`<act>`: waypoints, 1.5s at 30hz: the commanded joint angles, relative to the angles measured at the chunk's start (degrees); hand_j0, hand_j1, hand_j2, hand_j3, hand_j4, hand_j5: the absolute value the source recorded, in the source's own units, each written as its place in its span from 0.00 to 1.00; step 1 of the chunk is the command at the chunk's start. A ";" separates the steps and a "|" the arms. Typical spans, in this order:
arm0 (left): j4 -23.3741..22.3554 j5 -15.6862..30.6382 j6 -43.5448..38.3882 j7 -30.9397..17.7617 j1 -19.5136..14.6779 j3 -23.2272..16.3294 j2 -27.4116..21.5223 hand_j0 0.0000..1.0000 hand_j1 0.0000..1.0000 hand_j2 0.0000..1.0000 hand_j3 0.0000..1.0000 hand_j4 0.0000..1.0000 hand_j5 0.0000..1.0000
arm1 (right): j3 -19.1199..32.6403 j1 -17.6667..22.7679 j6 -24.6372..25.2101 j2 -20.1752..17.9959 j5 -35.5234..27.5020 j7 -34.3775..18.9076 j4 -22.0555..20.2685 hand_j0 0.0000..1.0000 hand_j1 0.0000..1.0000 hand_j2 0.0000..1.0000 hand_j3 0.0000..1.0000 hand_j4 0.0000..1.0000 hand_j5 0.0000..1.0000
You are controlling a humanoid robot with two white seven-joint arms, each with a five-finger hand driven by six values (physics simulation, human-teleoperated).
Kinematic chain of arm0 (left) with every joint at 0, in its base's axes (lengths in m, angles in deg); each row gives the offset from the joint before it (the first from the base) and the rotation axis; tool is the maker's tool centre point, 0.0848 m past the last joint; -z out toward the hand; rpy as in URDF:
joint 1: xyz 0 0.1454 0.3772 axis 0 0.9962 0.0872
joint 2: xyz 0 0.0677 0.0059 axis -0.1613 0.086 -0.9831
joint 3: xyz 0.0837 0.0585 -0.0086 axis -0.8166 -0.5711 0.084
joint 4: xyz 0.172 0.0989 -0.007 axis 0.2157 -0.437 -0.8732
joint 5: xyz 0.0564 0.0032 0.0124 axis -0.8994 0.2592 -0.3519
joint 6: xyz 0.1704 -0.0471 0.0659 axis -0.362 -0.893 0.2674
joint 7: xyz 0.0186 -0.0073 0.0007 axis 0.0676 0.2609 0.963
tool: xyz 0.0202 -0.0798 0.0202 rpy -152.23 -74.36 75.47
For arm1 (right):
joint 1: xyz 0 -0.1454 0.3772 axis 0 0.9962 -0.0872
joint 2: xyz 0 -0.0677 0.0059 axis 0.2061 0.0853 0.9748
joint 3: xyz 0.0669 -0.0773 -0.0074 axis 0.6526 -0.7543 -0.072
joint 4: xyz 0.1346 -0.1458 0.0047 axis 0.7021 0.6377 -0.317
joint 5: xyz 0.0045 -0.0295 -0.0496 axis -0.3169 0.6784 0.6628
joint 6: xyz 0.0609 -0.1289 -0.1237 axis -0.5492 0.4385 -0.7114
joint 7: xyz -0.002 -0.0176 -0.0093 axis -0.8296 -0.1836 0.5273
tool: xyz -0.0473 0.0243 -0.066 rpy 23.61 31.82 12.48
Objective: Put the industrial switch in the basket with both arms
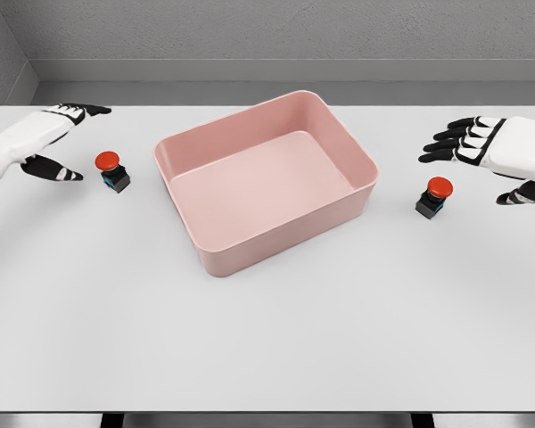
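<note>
Two industrial switches with red mushroom buttons on black bases sit on the white table. One switch (112, 171) stands left of the pink basket (205, 245), the other switch (434, 197) to its right. My left hand (64, 141) hovers just left of the left switch, fingers spread, thumb low, holding nothing. My right hand (481, 165) hangs above and right of the right switch, fingers extended toward the basket, also holding nothing. The basket is a rectangular tub, turned at an angle, with nothing inside.
The white table (267, 348) stretches wide in front of the basket down to its front edge. A grey wall runs behind the table's far edge.
</note>
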 commanded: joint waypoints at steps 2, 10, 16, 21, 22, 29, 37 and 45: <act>0.02 0.47 -0.09 0.03 0.00 -0.08 -0.04 1.00 1.00 1.00 1.00 1.00 1.00 | 0.04 0.00 0.09 -0.23 -0.28 0.17 0.08 1.00 1.00 1.00 1.00 1.00 1.00; -0.33 -0.40 -0.09 -0.06 -0.53 -2.98 1.28 1.00 1.00 1.00 1.00 1.00 1.00 | -2.68 0.00 0.09 3.02 0.42 0.69 4.21 1.00 1.00 1.00 1.00 1.00 1.00; -0.42 -0.32 -0.09 -0.06 -0.70 -3.68 1.89 1.00 1.00 1.00 1.00 1.00 1.00 | -2.86 -0.18 0.09 8.90 0.25 0.16 15.37 1.00 1.00 1.00 1.00 1.00 1.00; -2.09 -0.32 -0.09 -0.06 -1.41 -4.21 1.89 1.00 1.00 1.00 1.00 1.00 1.00 | -2.95 -0.26 0.09 11.45 0.60 -0.10 18.45 1.00 1.00 1.00 1.00 1.00 1.00; -2.70 -0.32 -0.09 -0.06 -1.84 -4.56 2.07 1.00 1.00 1.00 1.00 1.00 1.00 | -3.12 -0.26 0.09 12.42 0.60 -1.32 19.24 1.00 1.00 1.00 1.00 1.00 1.00; -3.15 -0.32 -0.09 -0.06 -1.93 -4.65 2.16 0.85 0.85 0.85 0.85 0.85 0.85 | -3.39 -0.09 0.09 15.23 0.69 -2.56 21.79 0.99 0.99 0.99 0.99 0.99 0.99; -3.23 0.03 -0.09 -1.29 -1.93 -4.65 2.16 0.77 0.77 0.77 0.77 0.77 0.77 | -3.65 -0.26 0.09 19.45 3.41 -2.56 26.89 0.99 0.99 0.99 0.99 0.99 0.99; -3.23 0.12 -0.09 -1.38 -1.85 -4.91 2.16 0.74 0.74 0.74 0.74 0.74 0.74 | -3.56 -0.79 0.09 24.20 5.87 -2.56 33.04 0.99 0.99 0.99 0.99 0.99 0.99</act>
